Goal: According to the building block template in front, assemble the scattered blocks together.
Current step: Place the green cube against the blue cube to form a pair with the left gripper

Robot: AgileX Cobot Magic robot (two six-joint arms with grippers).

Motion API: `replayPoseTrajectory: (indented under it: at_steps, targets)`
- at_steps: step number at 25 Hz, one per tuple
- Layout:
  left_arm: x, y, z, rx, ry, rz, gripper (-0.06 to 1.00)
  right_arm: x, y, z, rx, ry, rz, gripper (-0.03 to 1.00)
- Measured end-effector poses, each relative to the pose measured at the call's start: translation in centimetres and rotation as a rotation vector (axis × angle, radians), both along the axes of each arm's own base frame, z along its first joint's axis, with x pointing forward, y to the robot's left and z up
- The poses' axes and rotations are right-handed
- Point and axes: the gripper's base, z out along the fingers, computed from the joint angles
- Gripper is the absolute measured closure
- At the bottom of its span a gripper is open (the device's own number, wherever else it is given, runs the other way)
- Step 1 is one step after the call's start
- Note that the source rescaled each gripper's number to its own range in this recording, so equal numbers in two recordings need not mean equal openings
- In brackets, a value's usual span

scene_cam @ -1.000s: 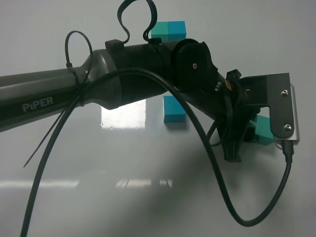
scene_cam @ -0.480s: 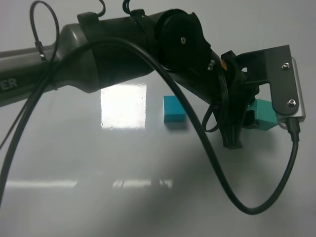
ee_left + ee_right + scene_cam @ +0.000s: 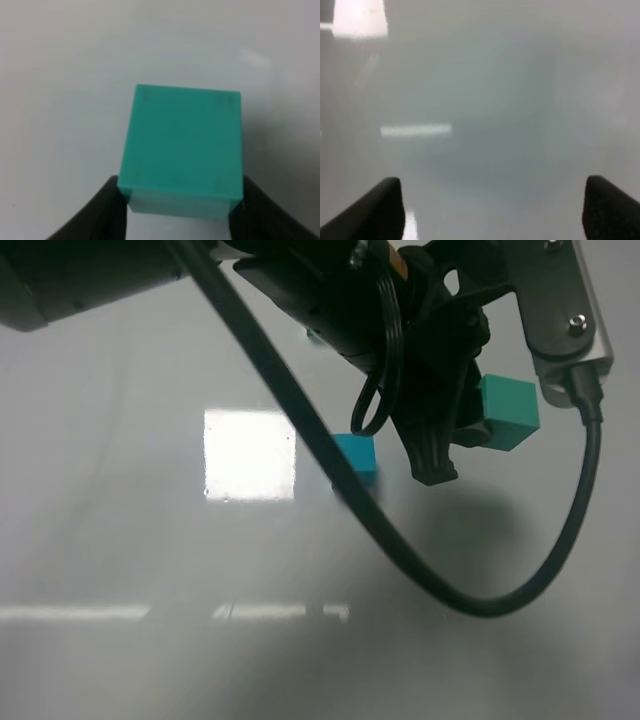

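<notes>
The left tool (image 3: 182, 205) is clamping 1 small matte sea-green cube (image 3: 182, 145), holding it above the glossy grey desk (image 3: 150, 640). 1 small teal-blue cube (image 3: 357, 455) is sitting on the desk near that tool. The right tool (image 3: 492, 205) is hanging with fingers apart.

teal-blue cube (image 3: 358, 454) partly behind cable (image 3: 270, 375)

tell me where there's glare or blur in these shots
Exterior high: a square glare patch on the table near the teal-blue cube, arm close and blurred. Left wrist: sea-green cube fairly sharp, left gripper soft. Right wrist: hazy, several glare marks, right gripper blurred.
</notes>
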Motion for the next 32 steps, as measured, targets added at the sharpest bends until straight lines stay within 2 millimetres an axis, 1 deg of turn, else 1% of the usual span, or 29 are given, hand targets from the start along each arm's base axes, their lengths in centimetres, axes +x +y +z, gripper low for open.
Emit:
replayPoseTrajectory:
  at_steps: [4,5,6,8,10,14,16,22,23,26,28,29,30,32]
  targets:
    - [-0.8,1.8,1.3,0.025,0.022,0.048,0.93,0.0,0.0,0.0,-0.004,0.001,-0.003,0.3]
    - [-1.0,2.2,1.6,0.031,0.027,0.054,0.93,0.0,0.0,0.0,0.0,0.0,0.0,0.35]
    - [-1.2,2.6,1.7,0.04,0.036,0.06,0.93,0.0,0.0,0.0,-0.004,0.001,-0.003,0.43]
    - [-1.7,3.3,2.2,0.046,0.055,0.071,0.93,0.0,0.0,0.0,0.0,0.0,0.0,0.52]
    - [-2.2,4.1,2.7,0.047,0.07,0.084,0.93,0.0,0.0,0.0,-0.004,0.001,-0.003,0.57]
    - [-3.0,6.0,4.0,0.057,0.077,0.136,0.93,0.0,0.0,0.0,-0.004,0.001,-0.003,0.57]
    - [-3.3,6.9,4.3,0.079,0.078,0.172,0.93,0.0,0.0,0.0,-0.004,0.001,-0.003,0.59]
    - [-4.0,8.5,5.1,0.086,0.094,0.22,0.93,0.0,0.0,0.0,-0.003,0.0,-0.003,0.59]
    - [-4.2,8.8,5.1,0.085,0.095,0.226,0.93,0.0,0.0,0.0,-0.002,0.0,-0.004,0.59]
    - [-4.2,10.0,4.5,0.098,0.109,0.263,0.93,0.0,0.0,0.0,-0.002,0.0,-0.004,0.59]
    - [-3.8,10.9,3.6,0.097,0.119,0.293,0.93,0.0,0.0,0.0,-0.002,0.0,-0.004,0.59]
    - [-3.6,11.5,3.2,0.088,0.12,0.31,0.93,0.0,0.0,0.0,-0.002,0.0,-0.004,0.59]
    - [-3.6,12.1,3.1,0.075,0.117,0.322,0.93,0.0,0.0,0.0,-0.002,0.0,-0.004,0.61]
    - [-3.4,13.3,2.4,0.054,0.111,0.349,0.93,0.0,0.0,0.0,-0.002,0.0,-0.004,0.61]
